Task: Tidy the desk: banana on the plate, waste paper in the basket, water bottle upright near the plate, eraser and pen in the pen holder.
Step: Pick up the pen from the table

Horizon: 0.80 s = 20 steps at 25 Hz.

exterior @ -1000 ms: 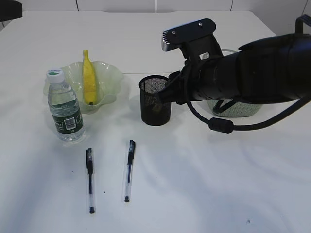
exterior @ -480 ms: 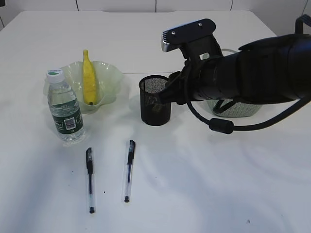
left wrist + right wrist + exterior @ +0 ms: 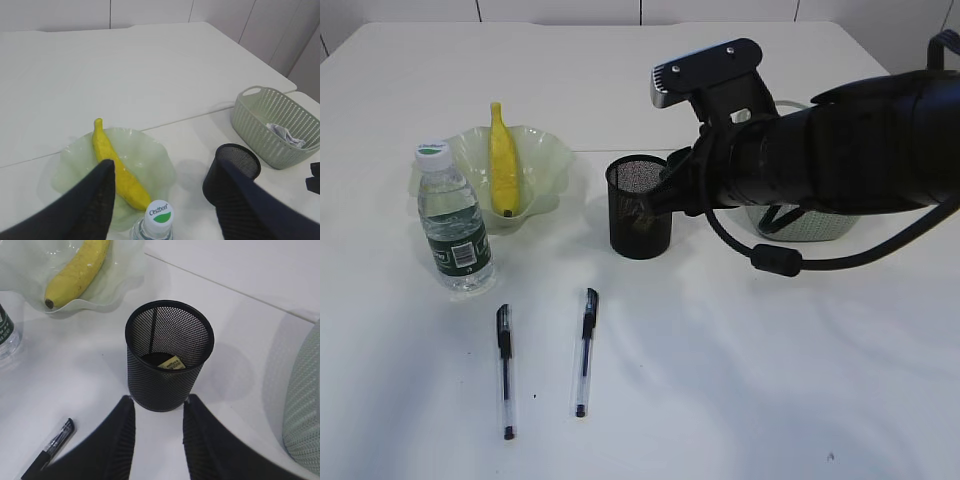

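Desk: white tabletop, bearing all items below.

Plate: pale green, wavy rim, far left. Holds the banana, dark tip toward the near side.

Water bottle: upright, white cap, just beside the plate on its near-left side.

Pen holder: black mesh cup, centre, right of the plate. The eraser lies on its floor.

Pens: two, lying on the near desk, left pen and right pen, roughly parallel, outside the holder.

Basket: sage green, far right, largely hidden behind the arm in the exterior view. Waste paper inside.

Right gripper: empty, fingers moderately apart, tips well above the tabletop near the holder; contact uncertain.

Left gripper: fingers spread wide, holding nothing, high up and away from the bottle and plate.
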Tool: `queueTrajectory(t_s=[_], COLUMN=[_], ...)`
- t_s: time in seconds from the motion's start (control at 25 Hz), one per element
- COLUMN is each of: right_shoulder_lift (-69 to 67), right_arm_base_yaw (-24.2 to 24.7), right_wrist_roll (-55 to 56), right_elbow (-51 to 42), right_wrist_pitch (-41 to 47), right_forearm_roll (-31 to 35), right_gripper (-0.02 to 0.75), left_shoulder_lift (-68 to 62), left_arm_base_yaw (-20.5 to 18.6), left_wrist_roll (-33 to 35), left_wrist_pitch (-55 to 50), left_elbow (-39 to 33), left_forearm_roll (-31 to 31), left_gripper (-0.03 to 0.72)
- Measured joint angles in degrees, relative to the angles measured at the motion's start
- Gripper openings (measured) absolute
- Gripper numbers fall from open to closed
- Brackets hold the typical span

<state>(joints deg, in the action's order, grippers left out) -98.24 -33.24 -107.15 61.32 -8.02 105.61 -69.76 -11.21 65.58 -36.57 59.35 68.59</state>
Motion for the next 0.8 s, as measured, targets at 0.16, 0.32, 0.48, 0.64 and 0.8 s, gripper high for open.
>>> queueTrajectory(t_s=[0.16, 0.32, 0.48, 0.64, 0.8], right_shoulder_lift=[0.00, 0.00, 0.00, 0.00, 0.00], right_arm_base_yaw=[0.00, 0.00, 0.00, 0.00, 0.00], right_wrist_roll=[0.00, 0.00, 0.00, 0.00, 0.00], right_elbow=[0.00, 0.00, 0.00, 0.00, 0.00], right_wrist_pitch=[0.00, 0.00, 0.00, 0.00, -0.04], right_forearm_roll=[0.00, 0.00, 0.00, 0.00, 0.00], right_gripper=[0.249, 0.249, 0.249, 0.249, 0.249], left_shoulder_lift=[0.00, 0.00, 0.09, 2.45, 8.14], left_arm_base_yaw=[0.00, 0.00, 0.00, 0.00, 0.00], left_wrist_roll=[-0.14, -0.14, -0.14, -0.14, -0.80], left_wrist_pitch=[0.00, 1.27, 2.66, 4.16, 6.63], left_elbow=[0.00, 0.00, 0.00, -0.08, -1.25], left_forearm_roll=[-0.05, 2.60, 3.40, 3.28, 2.35], left_gripper=[0.433, 0.433, 0.430, 0.428, 0.427])
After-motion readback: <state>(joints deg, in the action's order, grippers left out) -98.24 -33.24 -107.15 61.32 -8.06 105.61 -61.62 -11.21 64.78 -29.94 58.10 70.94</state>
